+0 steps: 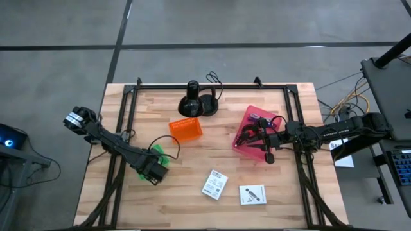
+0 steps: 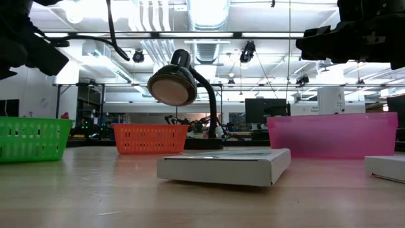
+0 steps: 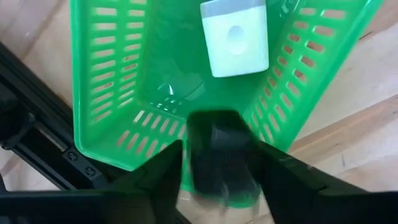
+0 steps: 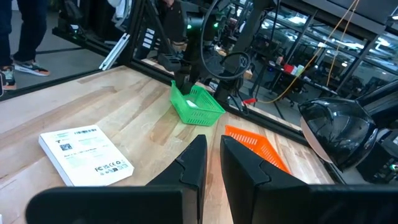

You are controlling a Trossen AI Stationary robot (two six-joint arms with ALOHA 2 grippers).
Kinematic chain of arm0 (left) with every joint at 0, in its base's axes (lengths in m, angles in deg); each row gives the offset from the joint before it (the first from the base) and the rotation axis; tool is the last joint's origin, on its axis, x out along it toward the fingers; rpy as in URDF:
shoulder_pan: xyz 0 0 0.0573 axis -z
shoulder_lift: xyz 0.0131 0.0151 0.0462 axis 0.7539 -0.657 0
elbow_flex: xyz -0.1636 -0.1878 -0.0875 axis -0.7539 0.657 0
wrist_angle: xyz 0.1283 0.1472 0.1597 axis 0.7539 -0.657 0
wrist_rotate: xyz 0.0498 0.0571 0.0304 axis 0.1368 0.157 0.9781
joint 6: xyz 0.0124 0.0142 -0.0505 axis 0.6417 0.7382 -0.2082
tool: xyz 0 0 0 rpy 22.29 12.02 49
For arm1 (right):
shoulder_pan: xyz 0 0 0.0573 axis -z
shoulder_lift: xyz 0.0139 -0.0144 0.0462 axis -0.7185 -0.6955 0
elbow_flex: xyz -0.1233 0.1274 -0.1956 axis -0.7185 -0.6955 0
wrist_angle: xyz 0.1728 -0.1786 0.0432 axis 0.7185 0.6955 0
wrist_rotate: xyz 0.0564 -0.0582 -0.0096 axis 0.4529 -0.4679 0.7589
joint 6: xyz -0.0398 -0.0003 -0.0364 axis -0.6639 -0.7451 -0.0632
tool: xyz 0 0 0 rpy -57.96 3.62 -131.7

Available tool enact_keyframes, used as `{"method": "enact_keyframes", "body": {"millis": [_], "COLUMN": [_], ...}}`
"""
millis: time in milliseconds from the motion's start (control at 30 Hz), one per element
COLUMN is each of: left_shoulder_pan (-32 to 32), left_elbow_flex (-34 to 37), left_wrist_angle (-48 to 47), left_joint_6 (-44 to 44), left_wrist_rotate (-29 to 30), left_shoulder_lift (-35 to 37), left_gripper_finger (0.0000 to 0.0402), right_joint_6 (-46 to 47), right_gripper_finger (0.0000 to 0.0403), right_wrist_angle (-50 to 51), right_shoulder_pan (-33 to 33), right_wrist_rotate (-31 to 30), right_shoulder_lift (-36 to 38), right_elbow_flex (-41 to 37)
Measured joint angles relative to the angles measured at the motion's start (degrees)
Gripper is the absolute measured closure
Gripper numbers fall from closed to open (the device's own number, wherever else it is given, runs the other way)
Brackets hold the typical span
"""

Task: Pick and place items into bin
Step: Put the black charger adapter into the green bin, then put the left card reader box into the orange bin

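My left gripper (image 1: 154, 171) hangs over the near rim of a green basket (image 1: 159, 153) and has a black, blurred object (image 3: 216, 152) between its fingers. A white block (image 3: 235, 38) lies on the basket's floor. My right gripper (image 1: 266, 149) is shut and empty above the near part of the pink bin (image 1: 252, 135), which holds a purple strap (image 1: 257, 117) and something dark. Two white printed boxes (image 1: 214, 185) (image 1: 252, 194) lie flat on the table near the front; one also shows in the right wrist view (image 4: 84, 155). My left gripper is opening around the black object, from above, pointing down into the basket. The object is clear of the basket floor and stands over its near wall. It is blurred, so what it is cannot be told.
An orange basket (image 1: 186, 128) stands mid-table. The black round-based lamp (image 1: 192, 102) with its cord stands at the back. Black rails (image 1: 122, 160) run along the table's left, right and far sides. Bare wood lies between the baskets and the boxes.
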Motion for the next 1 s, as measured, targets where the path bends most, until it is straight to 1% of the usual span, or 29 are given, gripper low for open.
{"method": "enact_keyframes", "body": {"millis": [100, 167, 400, 500, 767, 833, 900, 1000], "left_shoulder_pan": [0.0, 0.0, -0.16, -0.37, -0.37, -0.33, -0.33, -0.33], "left_elbow_flex": [0.17, 0.29, -0.25, -1.81, -5.8, -7.15, -8.32, -9.22], "left_wrist_angle": [-0.02, 0.02, -0.58, -1.46, -2.02, -1.93, -0.07, 7.19], "left_joint_6": [-0.01, -0.01, 0.01, 0.03, 0.21, 0.82, 3.0, 10.0], "left_wrist_rotate": [0.11, 0.14, 0.24, 1.9, 12.92, 17.35, 23.19, 32.83], "left_shoulder_lift": [-0.31, -0.68, -0.88, -0.02, 1.65, 1.69, 1.73, 1.75], "left_gripper_finger": [0.0178, 0.0162, 0.015, 0.015, 0.0148, 0.0148, 0.0148, 0.0148], "right_joint_6": [0.0, 0.0, -0.1, -0.81, -0.83, -0.83, -0.83, -0.83], "right_gripper_finger": [0.0367, 0.0367, 0.0367, 0.0367, 0.0367, 0.0367, 0.0367, 0.0367], "right_wrist_angle": [0.0, 0.0, 0.0, 0.0, 0.0, 0.0, 0.0, 0.0], "right_shoulder_pan": [0.0, 0.0, 0.0, 0.0, -0.02, 0.0, -0.02, 0.0], "right_wrist_rotate": [0.0, 0.0, 0.0, 0.0, 0.0, 0.0, 0.0, 0.0], "right_shoulder_lift": [-0.02, 0.0, -0.01, -0.02, 0.0, 0.0, -0.02, -0.02], "right_elbow_flex": [0.0, 0.0, 0.0, 0.0, 0.0, 0.0, 0.0, 0.0]}}
